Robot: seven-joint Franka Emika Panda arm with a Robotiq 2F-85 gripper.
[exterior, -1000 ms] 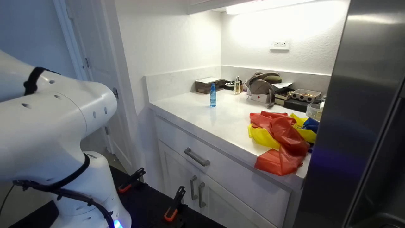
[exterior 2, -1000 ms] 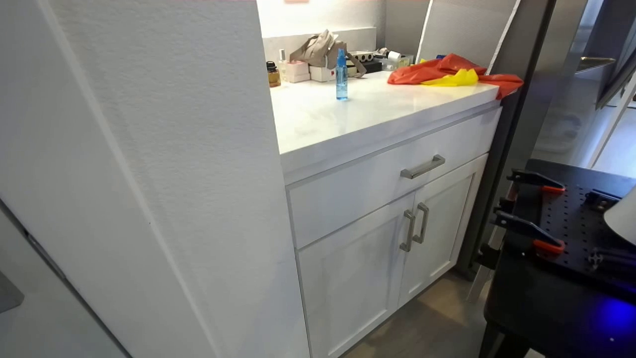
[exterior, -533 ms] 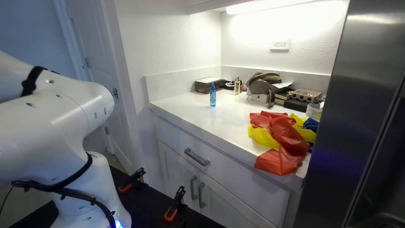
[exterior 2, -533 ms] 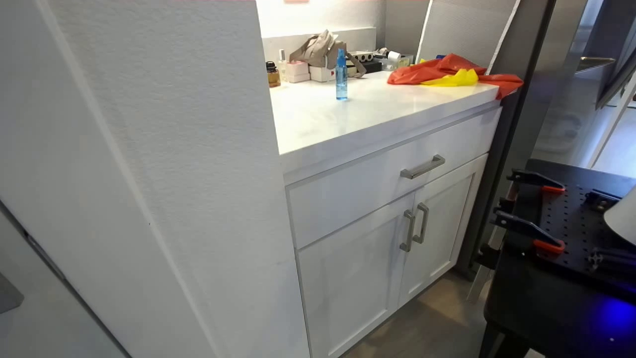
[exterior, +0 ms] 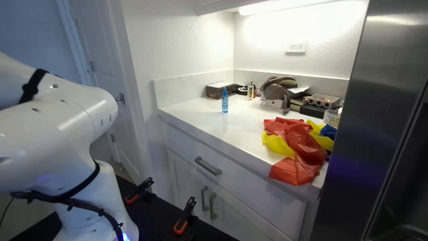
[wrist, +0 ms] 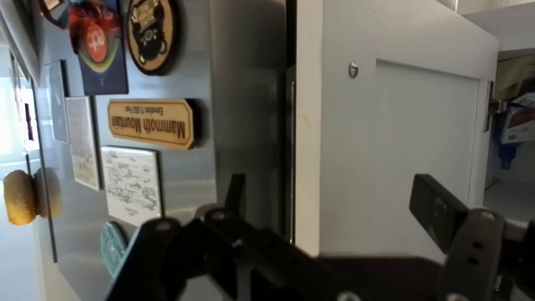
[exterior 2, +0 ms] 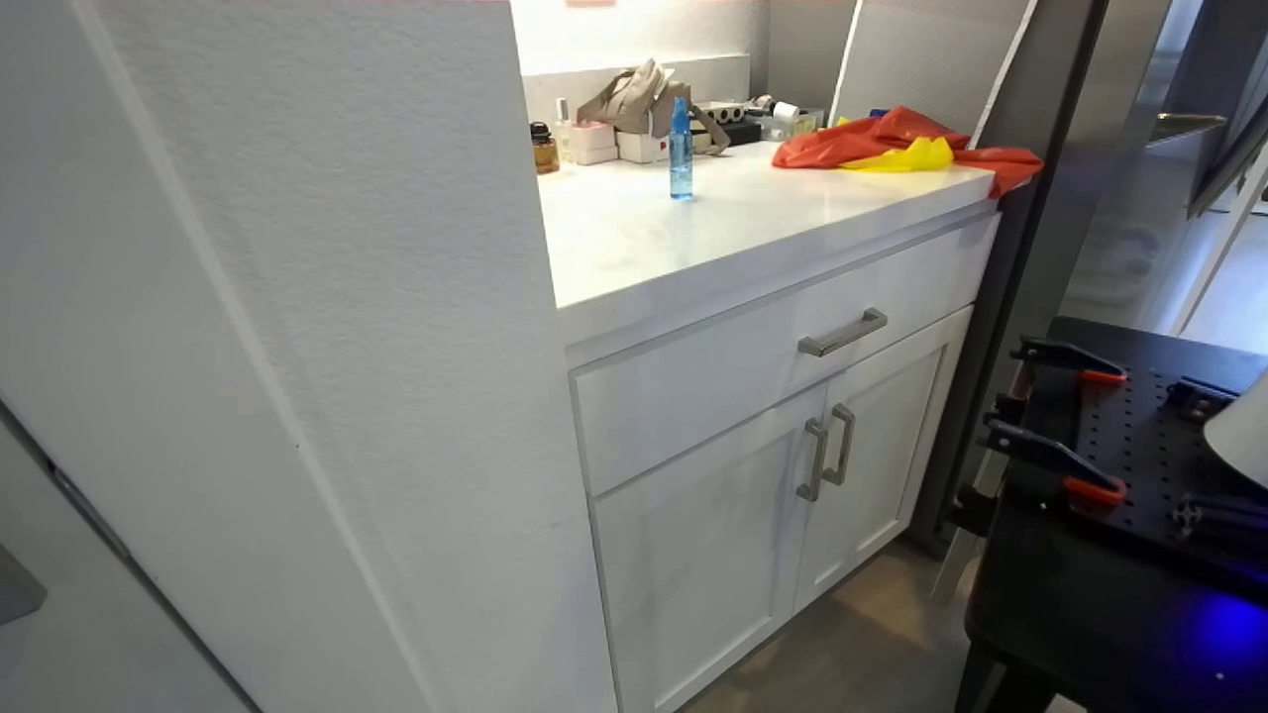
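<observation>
My gripper (wrist: 332, 184) shows only in the wrist view, with its black fingers wide apart and nothing held. A white cabinet door (wrist: 418, 125) with a small round metal knob (wrist: 353, 70) stands open ahead. Its free edge shows between the fingertips; I cannot tell how far off it is, and no contact shows. Behind the door at the right is an open cupboard with boxes (wrist: 520, 123). A steel fridge (wrist: 246, 104) with several magnets lies to the left. The gripper is out of both exterior views; the white arm (exterior: 57, 127) fills the left of an exterior view.
A counter (exterior: 200, 115) holds a blue spray bottle (exterior: 225, 101), a crumpled red, yellow and blue sheet (exterior: 301, 144) over its front edge, and a brown bag (exterior: 276, 88) among boxes. A steel fridge (exterior: 374, 100) stands right. Two clamps (exterior: 140, 190) grip the robot's black table.
The arm's upper link has shifted slightly to the left in an exterior view, showing more of the door handle behind it. The things on the counter have not moved.
</observation>
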